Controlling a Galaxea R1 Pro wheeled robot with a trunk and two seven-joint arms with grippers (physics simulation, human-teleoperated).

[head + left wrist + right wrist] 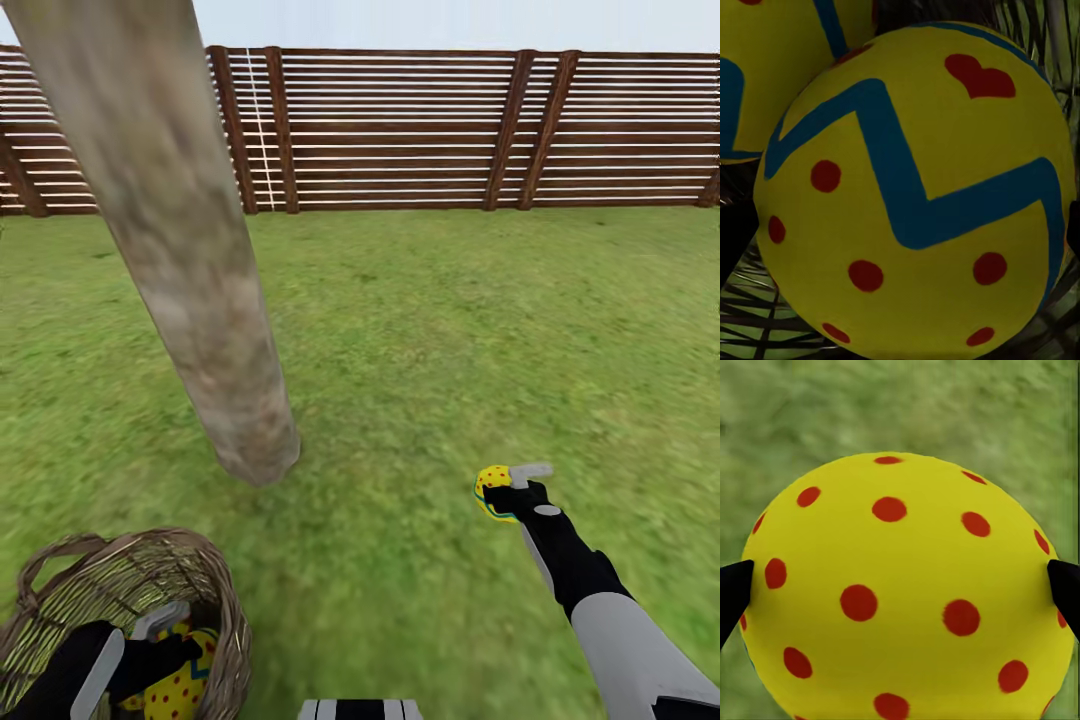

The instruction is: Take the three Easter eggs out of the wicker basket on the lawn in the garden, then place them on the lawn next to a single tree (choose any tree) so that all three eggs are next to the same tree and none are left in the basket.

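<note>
At the left, the basket (150, 600) sits on the lawn (430, 350) close to the robot. The left claw (165, 640) is down inside it. Two eggs are in there. One egg (911, 202) is very close in front of the claw, and a second egg (772, 67) is touching it from behind. I cannot tell if the left claw is wide or tight.

Just past the basket stands the tree (190, 290). Its fat pale trunk meets the grass between the basket and the right arm.

To the right, the right claw (508, 492) holds the third egg (904, 592), with a black finger (733, 589) pressed on each side. It is above bare grass, near the trunk but not touching it.

I think the job now is to put this egg down. Go low first, let the egg touch the grass, then open slowly so it does not roll away. Keep it close to the trunk.
</note>
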